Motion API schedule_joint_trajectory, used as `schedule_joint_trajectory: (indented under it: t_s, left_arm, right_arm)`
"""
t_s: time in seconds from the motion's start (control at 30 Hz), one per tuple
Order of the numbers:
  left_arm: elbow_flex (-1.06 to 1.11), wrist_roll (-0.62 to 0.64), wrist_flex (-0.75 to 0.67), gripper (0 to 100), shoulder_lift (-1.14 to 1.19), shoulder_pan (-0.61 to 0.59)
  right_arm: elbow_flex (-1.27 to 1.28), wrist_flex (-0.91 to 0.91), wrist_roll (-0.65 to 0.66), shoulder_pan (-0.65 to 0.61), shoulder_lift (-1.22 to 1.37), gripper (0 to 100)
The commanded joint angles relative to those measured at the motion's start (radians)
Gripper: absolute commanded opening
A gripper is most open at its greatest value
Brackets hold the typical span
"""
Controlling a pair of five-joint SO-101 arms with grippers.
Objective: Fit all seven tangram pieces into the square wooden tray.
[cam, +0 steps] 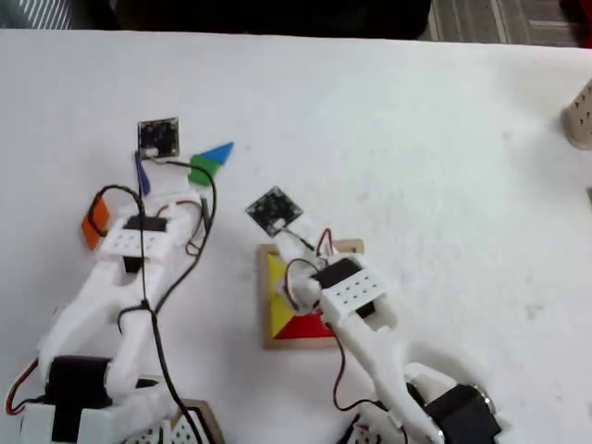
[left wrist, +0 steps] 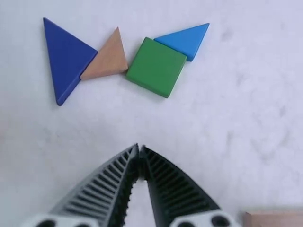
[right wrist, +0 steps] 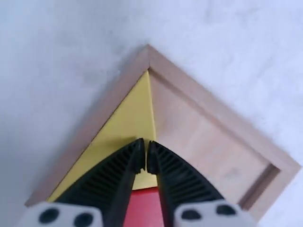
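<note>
Left gripper [left wrist: 139, 153]: fingers are lying pressed together, nothing between them, hanging just above the table [cam: 416, 120].

Right gripper [right wrist: 145, 158]: also drawn together and empty, tips sitting over the yellow triangle [right wrist: 128, 118] inside the tray [cam: 350, 247].

Two pieces are lying in the tray. In the high view the yellow one is filling its 9 o'clock side and the red triangle [cam: 313, 326] its 6 o'clock side. The floor toward 12 and 3 o'clock is showing bare wood.

Five pieces are waiting outside.
- Four are forming a row ahead of the left gripper's tips: dark blue triangle [left wrist: 66, 59], tan triangle [left wrist: 106, 59], green square [left wrist: 156, 66], light blue triangle [left wrist: 184, 40]. Each is touching its neighbour.
- The orange piece [cam: 95, 222] is lying apart from them, at about 8 o'clock of the row, beside the left arm.

Relation that matters: in the high view the row is running roughly 9 to 3 o'clock, with the tray at about 5 o'clock from it. The left arm is clearly the nearer one to every loose piece, while the right arm is parked over the tray.

Judgement: the left fingers are needing to part before any pick. The dark blue triangle's long edge is lying roughly along the line the gripper points.
</note>
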Motion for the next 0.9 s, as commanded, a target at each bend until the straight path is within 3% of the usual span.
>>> schedule_joint_trajectory:
  t_s: [0.0,0.13,0.33,0.47,0.57,0.8,0.87]
  left_arm:
    - [-0.011,-0.006,-0.018,2,-0.048,0.016]
    - [-0.014,-0.109,-0.005,2,-0.071,0.001]
    - [-0.005,-0.222,0.120,3,-0.266,-0.130]
    - [-0.012,-0.272,0.218,17,-0.321,-0.262]
    - [-0.014,-0.265,0.252,24,-0.305,-0.355]
    - [-0.193,-0.348,0.348,23,-0.120,-0.507]
    - [-0.265,-0.367,0.376,23,-0.038,-0.538]
  right_arm:
    - [-0.021,0.001,-0.069,0.102,-0.077,1.8]
    - [-0.017,0.004,-0.164,0.188,-0.114,1.8]
    - [0.002,0.002,-0.175,0.216,-0.105,1.8]
    - [0.003,0.002,-0.173,0.268,-0.104,1.8]
    - [0.003,0.004,-0.173,0.288,-0.104,1.8]
    - [0.003,0.007,-0.169,0.285,-0.102,1.8]
    - [0.008,0.007,-0.106,0.283,-0.102,1.8]
